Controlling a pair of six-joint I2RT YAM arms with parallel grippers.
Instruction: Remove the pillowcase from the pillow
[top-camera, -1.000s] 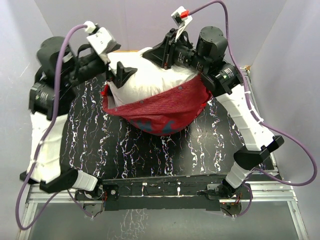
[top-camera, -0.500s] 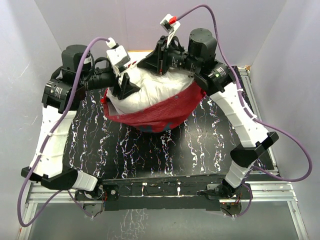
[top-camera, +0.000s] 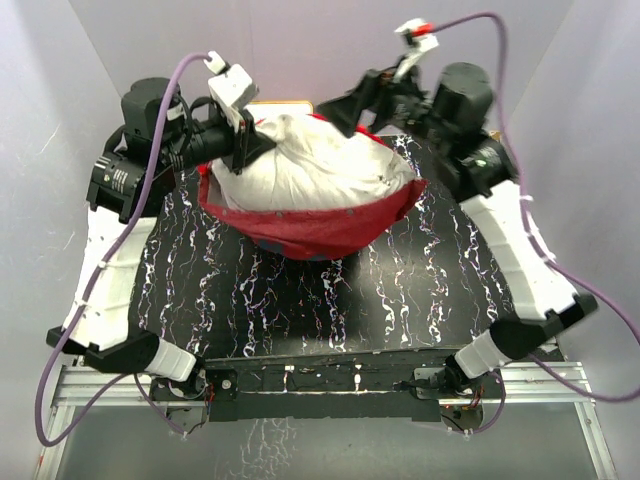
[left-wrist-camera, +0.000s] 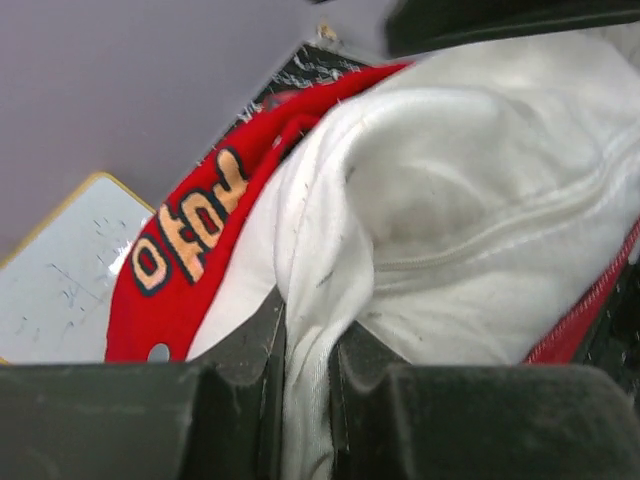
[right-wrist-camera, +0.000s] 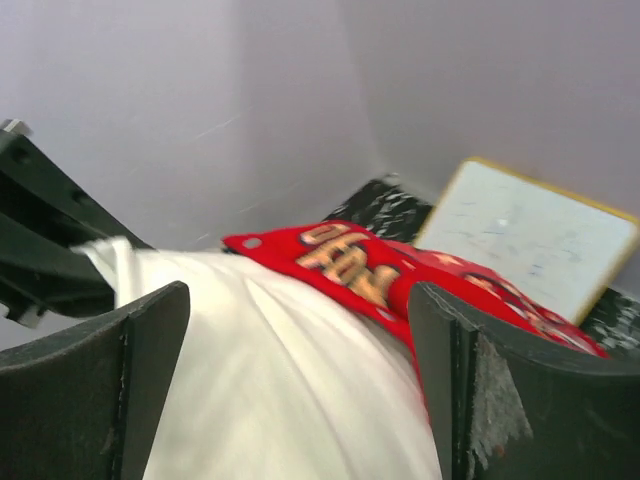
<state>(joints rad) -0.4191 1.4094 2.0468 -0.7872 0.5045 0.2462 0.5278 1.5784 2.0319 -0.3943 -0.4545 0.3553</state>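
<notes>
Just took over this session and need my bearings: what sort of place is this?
Probably a lab robot test cell, not a home: plain pale walls box in a black marbled table on an aluminium frame.

Pillow (top-camera: 310, 170): off-white, plain, a few faint grey smudges.

Pillowcase (top-camera: 330, 228): along the pillow's 6 o'clock edge it shows a dull dark red inner face, with a bluish patch at the lowest sag and pale dots along the hem. At the pillow's 12 o'clock side the outer face is bright red, with gold-orange characters outlined dark.

Table (top-camera: 300, 310): black, white marble veining.

Board (right-wrist-camera: 530, 235), at the table's 12 o'clock: white, yellow-wood rim.

Cables (top-camera: 465, 18): purple.

Left arm (top-camera: 105, 290), right arm (top-camera: 520, 250): white shells, black joints.

Left gripper (left-wrist-camera: 308, 340), right gripper (right-wrist-camera: 298, 300): black.
</notes>
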